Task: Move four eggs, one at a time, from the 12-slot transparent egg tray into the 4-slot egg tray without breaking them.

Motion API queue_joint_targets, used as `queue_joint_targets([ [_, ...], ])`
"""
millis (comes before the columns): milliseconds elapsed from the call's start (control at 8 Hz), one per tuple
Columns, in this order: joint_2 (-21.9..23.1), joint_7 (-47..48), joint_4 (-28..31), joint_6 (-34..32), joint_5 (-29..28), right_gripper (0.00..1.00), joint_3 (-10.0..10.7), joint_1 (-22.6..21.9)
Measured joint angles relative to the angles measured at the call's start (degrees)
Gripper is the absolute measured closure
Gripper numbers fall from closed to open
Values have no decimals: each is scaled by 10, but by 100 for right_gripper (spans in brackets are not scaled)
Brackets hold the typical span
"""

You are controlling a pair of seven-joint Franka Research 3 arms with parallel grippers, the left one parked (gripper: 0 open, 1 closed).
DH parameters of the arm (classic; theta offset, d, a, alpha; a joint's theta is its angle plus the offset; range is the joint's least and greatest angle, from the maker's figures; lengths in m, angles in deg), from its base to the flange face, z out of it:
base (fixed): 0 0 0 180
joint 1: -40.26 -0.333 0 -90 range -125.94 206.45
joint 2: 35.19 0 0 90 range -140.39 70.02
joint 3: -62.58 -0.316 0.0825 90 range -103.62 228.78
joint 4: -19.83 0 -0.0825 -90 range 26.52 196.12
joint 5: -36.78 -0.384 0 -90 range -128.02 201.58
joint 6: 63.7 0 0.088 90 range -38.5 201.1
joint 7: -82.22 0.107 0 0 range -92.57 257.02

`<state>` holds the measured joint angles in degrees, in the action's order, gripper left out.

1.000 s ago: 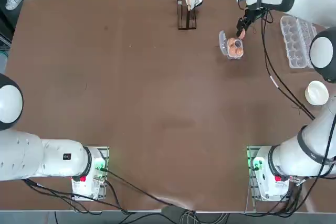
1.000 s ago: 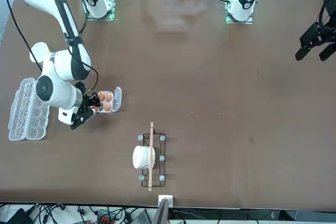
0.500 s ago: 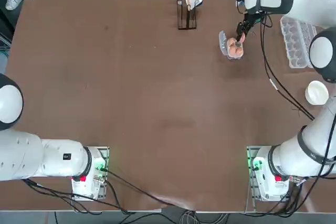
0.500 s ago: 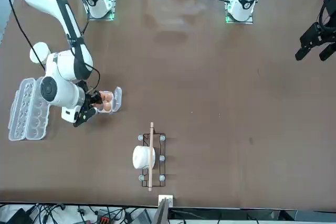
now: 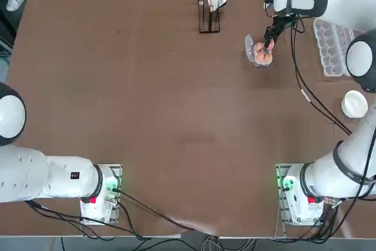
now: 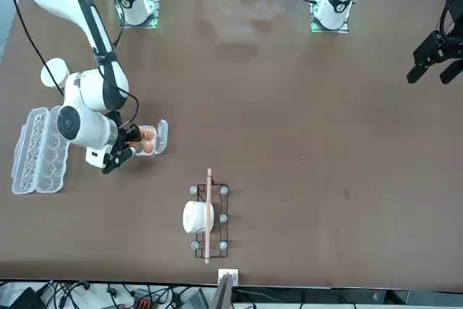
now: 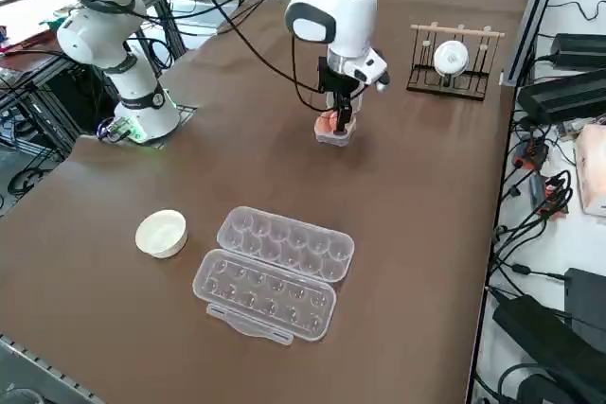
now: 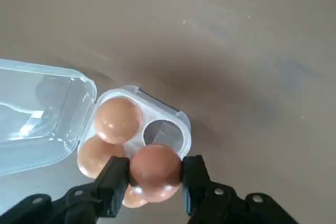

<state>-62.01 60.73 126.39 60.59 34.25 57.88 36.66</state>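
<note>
Right gripper (image 8: 156, 170) pinches one egg (image 8: 156, 167), a finger pressed to each flank, egg hanging over the 4-slot egg tray (image 8: 137, 149). Clock faces below are as read in the top view, 12 away from the arm bases. Held egg sits at about 1 o'clock of the small tray's middle. Other three eggs (image 8: 118, 120) are down in the small tray's cups; fourth cup is bare, just beside the held egg as the wrist view shows it. Small tray's clear lid (image 8: 39, 116) is flipped open, toward 10 o'clock. 12-slot transparent egg tray (image 7: 265, 295) is at 3 o'clock from the small tray, well apart, lid (image 7: 287, 243) open, lying flat on the brown table (image 5: 158, 116). White bowl (image 5: 354, 104) is at 4 o'clock from the small tray, and near 5 o'clock off the long one. Wire rack (image 7: 453, 84) with a white cup (image 7: 451, 58) on it stands between 10 and 11 o'clock. Right arm (image 5: 338, 168) has its base around 5 o'clock, wrist coming down on the small tray from about 1 o'clock.
</note>
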Motion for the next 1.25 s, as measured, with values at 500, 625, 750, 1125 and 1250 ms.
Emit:
queue_joint_targets([
  [500, 0, 13, 0, 0, -1, 25, 0, 0],
  [625, 0, 14, 0, 0, -2, 6, 0, -2],
  [750, 0, 14, 0, 0, -2, 0, 0, -3],
  [1125, 3, 14, -2, 0, -3, 0, 1, -3],
  [1250, 9, 14, -5, 1, -3, 0, 4, -3],
])
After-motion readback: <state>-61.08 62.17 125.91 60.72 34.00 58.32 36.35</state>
